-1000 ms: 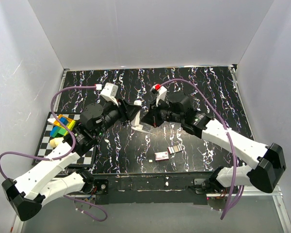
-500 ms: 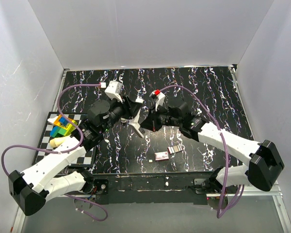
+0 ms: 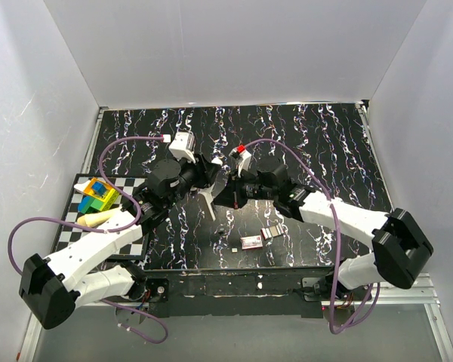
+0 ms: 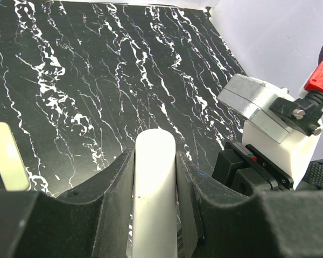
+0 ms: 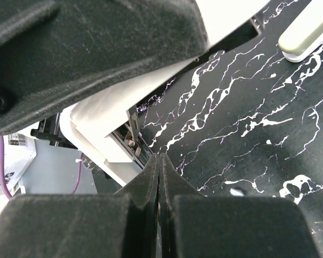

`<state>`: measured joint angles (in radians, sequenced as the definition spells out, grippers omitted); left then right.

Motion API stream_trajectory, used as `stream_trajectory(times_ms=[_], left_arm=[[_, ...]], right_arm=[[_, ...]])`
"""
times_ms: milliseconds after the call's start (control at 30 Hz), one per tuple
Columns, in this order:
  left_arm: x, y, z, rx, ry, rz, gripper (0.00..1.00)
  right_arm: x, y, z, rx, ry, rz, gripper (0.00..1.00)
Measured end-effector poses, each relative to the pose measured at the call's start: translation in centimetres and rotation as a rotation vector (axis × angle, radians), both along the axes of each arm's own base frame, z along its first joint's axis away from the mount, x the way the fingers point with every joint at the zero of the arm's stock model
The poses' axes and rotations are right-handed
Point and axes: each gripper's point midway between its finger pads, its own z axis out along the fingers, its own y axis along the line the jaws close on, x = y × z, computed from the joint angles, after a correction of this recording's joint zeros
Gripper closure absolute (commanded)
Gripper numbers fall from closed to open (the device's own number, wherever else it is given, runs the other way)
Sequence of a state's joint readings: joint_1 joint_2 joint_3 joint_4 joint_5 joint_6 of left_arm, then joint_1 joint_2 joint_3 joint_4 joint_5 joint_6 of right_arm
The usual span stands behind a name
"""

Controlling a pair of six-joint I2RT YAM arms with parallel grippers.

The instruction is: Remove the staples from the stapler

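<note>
Left arm: We see the left arm [image 3: 98,245] stretch from the near left corner diagonally up to the middle of the black, white-veined bench [image 3: 309,136], its wrist turned toward the other arm.
Right arm: We see the right arm [image 3: 340,215] fold at its elbow by the near right edge and run back leftward, low over the bench, so that the two wrists meet nose to nose.
Left pincer: The left pincer [image 4: 155,157] stands partly open. Its two black fingers [image 4: 116,185] clamp the sides of the rounded bar of the white plastic stapler [image 4: 155,199].
Right pincer: The right pincer [image 5: 159,161] is closed, the fingers pressed flat together with nothing that we can make out between them. Its tips sit right at the grey metal channel in the stapler's opened body.
Stapler: It hangs between the two pincers at the bench's middle, one pale end pointing toward the near edge. We cannot tell whether that end touches the bench.
Loose pieces: A short grey metallic strip [image 3: 270,232] and a small pale piece [image 3: 251,242] lie side by side on the bench, nearer the front edge and apart from the stapler.
Left side: A black-and-white chequered mat [image 3: 68,226] carries bright toy blocks [image 3: 98,196], well away from both pincers.
</note>
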<state>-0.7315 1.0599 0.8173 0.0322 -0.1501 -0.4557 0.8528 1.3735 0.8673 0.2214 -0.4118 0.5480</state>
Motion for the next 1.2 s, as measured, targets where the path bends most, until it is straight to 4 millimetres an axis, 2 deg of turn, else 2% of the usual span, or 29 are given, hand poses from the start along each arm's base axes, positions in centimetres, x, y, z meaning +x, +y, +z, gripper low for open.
stream_trajectory(times_ms=[233,467,567,667,900,1033,1200], left_arm=[[0.2,0.4,-1.1,0.015,0.014,0.024,1.0],[0.2,0.5,-1.1,0.016,0.015,0.024,1.0],[-0.2,0.6,-1.0,0.015,0.016,0.016,1.0],[-0.8,0.7,-0.1,0.003,0.007,-0.003,1.0],[-3.0,1.2,4.0,-0.065,-0.047,-0.062,1.0],[-4.5,1.8,6.5,-0.114,-0.088,-0.091,1.0],[-6.1,2.1,8.1,-0.159,-0.108,-0.135,1.0]], right_arm=[[0.1,0.7,-0.9,0.013,0.034,0.009,0.99],[0.1,0.6,-1.0,0.009,0.029,0.006,0.99],[0.1,0.0,-1.0,-0.015,0.019,-0.007,0.99],[0.0,-1.2,0.0,-0.03,-0.015,-0.027,0.99],[-0.3,-4.9,3.1,-0.056,-0.122,-0.114,0.99],[-0.9,-7.0,4.3,-0.074,-0.161,-0.156,0.99],[-1.8,-9.0,5.0,-0.088,-0.186,-0.186,0.99]])
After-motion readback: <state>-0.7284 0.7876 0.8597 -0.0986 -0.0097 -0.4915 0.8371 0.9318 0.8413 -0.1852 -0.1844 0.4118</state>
